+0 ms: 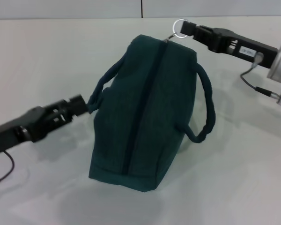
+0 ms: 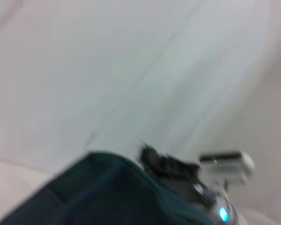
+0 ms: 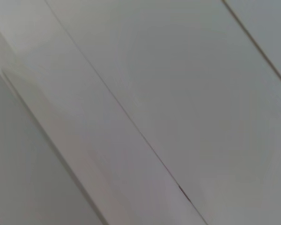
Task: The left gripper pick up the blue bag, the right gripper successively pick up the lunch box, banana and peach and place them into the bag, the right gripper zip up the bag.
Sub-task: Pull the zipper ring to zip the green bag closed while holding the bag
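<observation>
Blue bag (image 1: 145, 112): standing on the white table (image 1: 47, 56), roughly central in the head view, long axis running away from the robot; dark zipper line along the top closed from near end to far end; contents not visible.
Handles: 2 loops, 1 on each long side; left handle (image 1: 99, 91) pulled outward toward the left arm, right handle (image 1: 205, 108) hanging free and curving down the right side.
Left gripper (image 1: 86, 104): low at the bag's left side, fingers opening to let go of the left handle at its outer bend; black arm trailing off toward the near left corner.
Right gripper (image 1: 186, 29): at the bag's far top corner, fingertips pinched on the silver ring-pull (image 1: 180, 28) at the far end of the zipper; arm reaching in from the right edge, silver wrist at the frame border.
Left wrist view: teal bag fabric (image 2: 103, 192) filling the lower part, the right gripper (image 2: 150, 157) seen farther off beyond the bag's edge, a small blue light on its arm; heavily blurred.
Right wrist view: only pale surfaces and seams; nothing of the task visible.
Lunch box, banana, peach: not visible anywhere outside the bag.
</observation>
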### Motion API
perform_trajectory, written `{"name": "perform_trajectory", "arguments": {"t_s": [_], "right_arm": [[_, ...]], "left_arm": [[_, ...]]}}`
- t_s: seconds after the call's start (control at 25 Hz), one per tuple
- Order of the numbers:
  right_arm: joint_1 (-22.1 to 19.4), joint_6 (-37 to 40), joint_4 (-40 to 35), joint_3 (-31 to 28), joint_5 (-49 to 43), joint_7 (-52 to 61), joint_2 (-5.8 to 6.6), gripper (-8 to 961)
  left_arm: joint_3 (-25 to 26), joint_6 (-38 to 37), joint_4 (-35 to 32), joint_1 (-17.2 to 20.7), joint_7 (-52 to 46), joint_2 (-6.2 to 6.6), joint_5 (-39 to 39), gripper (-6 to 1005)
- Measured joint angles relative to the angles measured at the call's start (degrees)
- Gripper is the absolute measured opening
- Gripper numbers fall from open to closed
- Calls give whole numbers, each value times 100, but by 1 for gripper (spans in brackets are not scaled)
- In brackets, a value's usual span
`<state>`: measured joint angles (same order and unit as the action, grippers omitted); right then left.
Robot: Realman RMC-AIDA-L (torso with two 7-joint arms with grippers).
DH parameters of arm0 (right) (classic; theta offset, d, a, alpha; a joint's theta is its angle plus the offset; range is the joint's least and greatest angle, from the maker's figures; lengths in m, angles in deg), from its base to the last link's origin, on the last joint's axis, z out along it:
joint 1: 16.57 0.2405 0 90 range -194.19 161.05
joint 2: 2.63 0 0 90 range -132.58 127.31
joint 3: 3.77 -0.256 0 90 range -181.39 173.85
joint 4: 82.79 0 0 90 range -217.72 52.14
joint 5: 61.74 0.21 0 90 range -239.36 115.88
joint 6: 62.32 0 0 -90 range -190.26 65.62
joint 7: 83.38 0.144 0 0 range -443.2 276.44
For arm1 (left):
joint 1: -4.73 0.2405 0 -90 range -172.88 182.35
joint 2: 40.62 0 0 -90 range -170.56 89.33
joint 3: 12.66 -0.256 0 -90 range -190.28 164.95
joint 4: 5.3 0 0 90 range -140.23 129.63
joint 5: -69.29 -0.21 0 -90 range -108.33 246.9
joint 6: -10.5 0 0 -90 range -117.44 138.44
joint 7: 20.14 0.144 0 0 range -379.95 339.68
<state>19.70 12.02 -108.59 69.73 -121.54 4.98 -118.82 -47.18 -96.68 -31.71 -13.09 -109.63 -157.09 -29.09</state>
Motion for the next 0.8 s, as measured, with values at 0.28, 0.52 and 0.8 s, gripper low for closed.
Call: {"name": "perform_trajectory", "arguments": {"t_s": [0.28, 0.52, 0.8], "right_arm": [[-228, 237, -13, -25, 159, -193, 7, 63], [-268, 331, 27, -37, 220, -273, 25, 65], [-270, 359, 37, -27, 223, -401, 27, 66]], "left_arm": [[535, 304, -191, -216, -658, -5, 22, 536], [412, 692, -211, -1001, -1472, 98, -331, 793], [403, 786, -213, -1918, -1978, 95, -1206, 879]]}}
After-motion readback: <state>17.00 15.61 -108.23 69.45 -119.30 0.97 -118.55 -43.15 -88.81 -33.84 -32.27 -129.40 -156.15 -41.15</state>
